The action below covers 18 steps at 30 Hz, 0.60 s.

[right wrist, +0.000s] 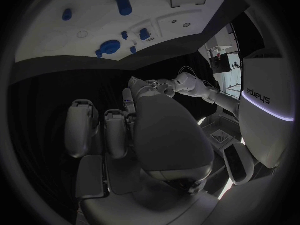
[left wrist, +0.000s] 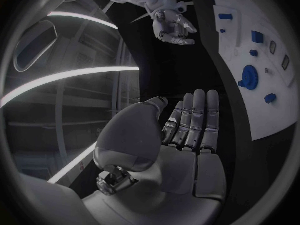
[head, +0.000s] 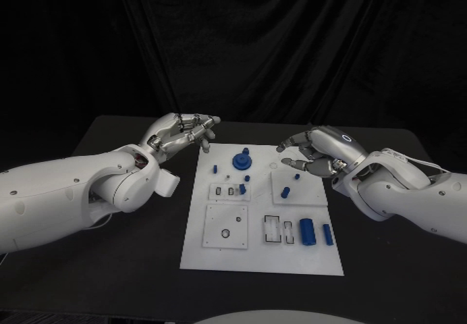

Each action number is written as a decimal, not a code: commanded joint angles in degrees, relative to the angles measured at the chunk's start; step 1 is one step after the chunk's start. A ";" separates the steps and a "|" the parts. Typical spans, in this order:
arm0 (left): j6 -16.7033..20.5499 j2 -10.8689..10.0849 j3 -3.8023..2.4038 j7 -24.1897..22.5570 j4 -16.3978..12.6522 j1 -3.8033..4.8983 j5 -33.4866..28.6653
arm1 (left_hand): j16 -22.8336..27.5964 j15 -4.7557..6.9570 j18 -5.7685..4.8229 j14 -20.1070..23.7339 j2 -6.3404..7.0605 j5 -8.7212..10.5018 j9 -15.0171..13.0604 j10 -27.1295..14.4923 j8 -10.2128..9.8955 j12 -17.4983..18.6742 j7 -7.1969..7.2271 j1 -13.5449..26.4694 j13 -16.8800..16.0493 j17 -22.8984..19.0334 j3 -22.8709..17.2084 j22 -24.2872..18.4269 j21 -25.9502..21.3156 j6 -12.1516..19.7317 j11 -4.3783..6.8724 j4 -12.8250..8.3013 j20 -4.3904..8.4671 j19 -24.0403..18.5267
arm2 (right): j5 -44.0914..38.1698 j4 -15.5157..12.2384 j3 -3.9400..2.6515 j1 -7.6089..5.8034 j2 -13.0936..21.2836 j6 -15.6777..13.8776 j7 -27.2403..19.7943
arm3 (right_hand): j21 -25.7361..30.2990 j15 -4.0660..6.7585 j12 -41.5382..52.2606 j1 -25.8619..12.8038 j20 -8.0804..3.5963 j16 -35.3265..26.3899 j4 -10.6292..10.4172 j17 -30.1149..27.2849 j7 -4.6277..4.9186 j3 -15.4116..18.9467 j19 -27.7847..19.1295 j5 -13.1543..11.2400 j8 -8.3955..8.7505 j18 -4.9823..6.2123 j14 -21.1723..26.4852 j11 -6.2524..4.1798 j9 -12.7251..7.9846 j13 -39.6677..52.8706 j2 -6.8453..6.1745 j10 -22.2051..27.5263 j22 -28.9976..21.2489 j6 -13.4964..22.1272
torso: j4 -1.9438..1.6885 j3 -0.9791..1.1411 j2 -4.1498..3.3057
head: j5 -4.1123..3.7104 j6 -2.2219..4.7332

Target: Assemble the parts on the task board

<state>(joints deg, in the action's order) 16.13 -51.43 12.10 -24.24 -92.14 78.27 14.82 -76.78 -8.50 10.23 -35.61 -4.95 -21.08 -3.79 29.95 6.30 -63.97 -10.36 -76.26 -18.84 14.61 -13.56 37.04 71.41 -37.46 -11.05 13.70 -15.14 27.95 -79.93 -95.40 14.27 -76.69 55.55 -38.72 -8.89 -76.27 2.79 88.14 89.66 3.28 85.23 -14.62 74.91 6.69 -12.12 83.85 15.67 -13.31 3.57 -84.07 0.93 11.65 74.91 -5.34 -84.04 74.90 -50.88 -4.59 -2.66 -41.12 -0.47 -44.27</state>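
The white task board (head: pixel 262 260) lies in the middle of the black table. A blue gear (head: pixel 241 160) stands near its far edge, and a blue cylinder (head: pixel 306 231) and a smaller blue piece (head: pixel 327 235) lie near its front right. Small blue pegs (head: pixel 285 192) stand about the board's middle. My left hand (head: pixel 180 135) hovers at the board's far left corner, fingers stretched out and holding nothing. My right hand (head: pixel 316 152) hovers over the far right edge, fingers loosely bent, nothing in them. The left wrist view shows the gear (left wrist: pixel 249 77) and the right hand (left wrist: pixel 174 27).
White inset plates with slots (head: pixel 226 226) sit on the board's left half. Black table (head: pixel 117 270) surrounds the board on all sides, with dark curtain behind. In the right wrist view the board (right wrist: pixel 81 40) and my left hand (right wrist: pixel 156 87) lie beyond the palm.
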 commanded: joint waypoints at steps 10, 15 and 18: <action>-7.56 4.49 -0.04 25.47 3.26 0.56 29.40 | -14.67 3.37 -7.57 -41.12 -1.09 8.20 -0.51 47.71 2.12 -24.41 -0.91 6.59 -58.65 52.77 6.18 45.70 20.91 -8.97 3.49 3.07 5.77 45.53 | 3.02 2.88 -0.03 0.44 -1.10 3.71 2.35 | -0.15 -0.35 0.21 0.34 0.38 -0.18 -0.31 10.16 0.01 -0.28 0.39 0.51 -0.18 -0.42 -4.31 0.61 -0.27 12.59 0.22 -3.51 10.26 -0.43 | 2.59 2.48 3.58 | 2.00 -2.37; -10.64 7.04 -0.04 32.77 5.07 0.60 34.77 | -13.74 4.12 -10.23 -51.66 -0.78 12.29 -1.03 60.05 3.79 -26.03 0.07 10.71 -71.16 70.13 10.41 52.96 18.59 -12.02 4.35 2.98 9.13 62.05 | 3.06 3.52 -0.03 0.64 -1.18 4.45 2.83 | -0.11 -0.37 0.16 0.31 0.39 -0.18 -0.35 10.17 0.02 -0.29 0.38 0.54 -0.15 -0.41 -4.32 0.64 -0.30 12.52 0.25 -3.44 10.25 -0.42 | 3.56 3.10 4.04 | 2.78 -2.82; -11.59 8.41 -0.04 36.14 5.89 0.60 37.73 | -13.22 4.64 -10.23 -54.39 -0.76 14.75 -1.70 60.05 4.86 -26.03 0.71 13.18 -71.16 75.39 12.42 52.96 18.59 -13.85 4.96 2.90 10.63 62.05 | 3.07 3.63 -0.03 0.69 -0.95 4.85 3.07 | -0.14 -0.39 0.21 0.30 0.41 -0.23 -0.37 10.11 0.03 -0.32 0.40 0.59 -0.13 -0.42 -4.31 0.68 -0.33 12.58 0.27 -3.52 10.26 -0.43 | 3.85 3.37 4.19 | 3.06 -2.88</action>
<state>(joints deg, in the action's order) 8.12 -43.29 12.11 4.63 -86.49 78.73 45.87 -90.20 -4.12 0.76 -83.99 -5.70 -6.58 -5.40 84.04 11.04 -89.81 -9.70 -63.35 -74.95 74.95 -1.35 74.95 90.20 -51.12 -6.44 16.67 -4.66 83.98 -77.19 -91.83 14.27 -76.16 54.46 -35.26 -7.48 -76.27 2.79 88.14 89.66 3.28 85.23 -14.78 74.91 6.69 -12.27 83.85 15.95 -13.31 3.57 -84.07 1.24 11.40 74.91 -5.34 -83.92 74.95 -50.88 -1.31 0.24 -37.27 2.39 -47.08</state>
